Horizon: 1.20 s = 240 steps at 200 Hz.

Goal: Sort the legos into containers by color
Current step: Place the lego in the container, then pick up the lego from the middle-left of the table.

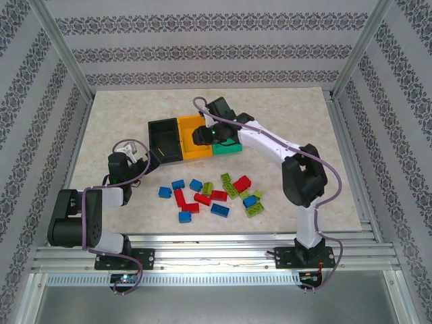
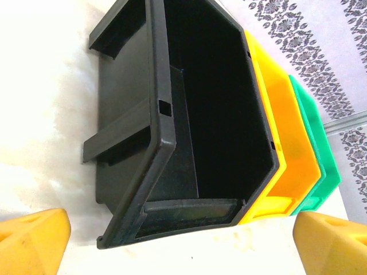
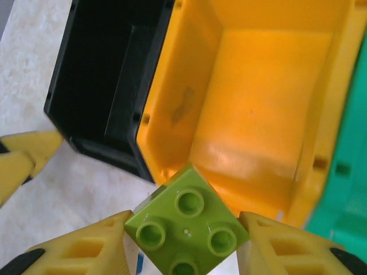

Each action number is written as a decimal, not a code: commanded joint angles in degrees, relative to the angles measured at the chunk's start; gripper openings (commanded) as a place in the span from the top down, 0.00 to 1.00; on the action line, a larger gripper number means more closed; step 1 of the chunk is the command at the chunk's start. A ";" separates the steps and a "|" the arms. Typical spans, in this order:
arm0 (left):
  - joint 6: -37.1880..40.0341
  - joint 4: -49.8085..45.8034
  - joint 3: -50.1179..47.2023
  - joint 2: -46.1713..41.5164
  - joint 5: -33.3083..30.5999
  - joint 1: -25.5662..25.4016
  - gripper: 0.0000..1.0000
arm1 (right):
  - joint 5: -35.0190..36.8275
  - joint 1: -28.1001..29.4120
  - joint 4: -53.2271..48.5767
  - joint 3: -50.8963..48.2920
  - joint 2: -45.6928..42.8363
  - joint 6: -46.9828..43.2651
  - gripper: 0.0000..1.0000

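Closest to the arm bases, the loose legos (image 1: pixel 212 192) lie scattered on the pale marbled table (image 1: pixel 317 121). They are red, blue and lime green, some touching and some apart. Just beyond them on the left, the left gripper (image 1: pixel 142 155) sits at the near corner of the black bin (image 1: pixel 165 135). Its jaws are spread wide with nothing between them, and its yellow fingertips (image 2: pixel 34 240) sit in the lower corners of the left wrist view. The three bins stand joined in a row: black on the left, orange-yellow bin (image 1: pixel 189 125) in the middle, green bin (image 1: pixel 228 149) on the right. The right gripper (image 1: pixel 204 135) hangs over the orange-yellow bin's near edge. Its jaws are clamped on a lime green four-stud brick (image 3: pixel 186 226), studs facing the wrist camera. The orange-yellow bin's floor looks bare.
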 commanded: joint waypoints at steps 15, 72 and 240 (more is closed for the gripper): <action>0.65 0.97 -0.23 -2.12 -0.30 -0.01 0.00 | 5.35 -0.06 -3.67 7.48 6.02 -0.01 0.42; 0.84 0.60 -0.32 -2.69 -0.78 -0.06 0.00 | 4.35 0.09 0.83 -0.26 -0.33 -0.50 0.32; 4.64 -49.87 5.50 -26.68 -15.52 -0.18 0.00 | 12.28 -3.00 26.75 -44.79 -25.88 -8.93 0.33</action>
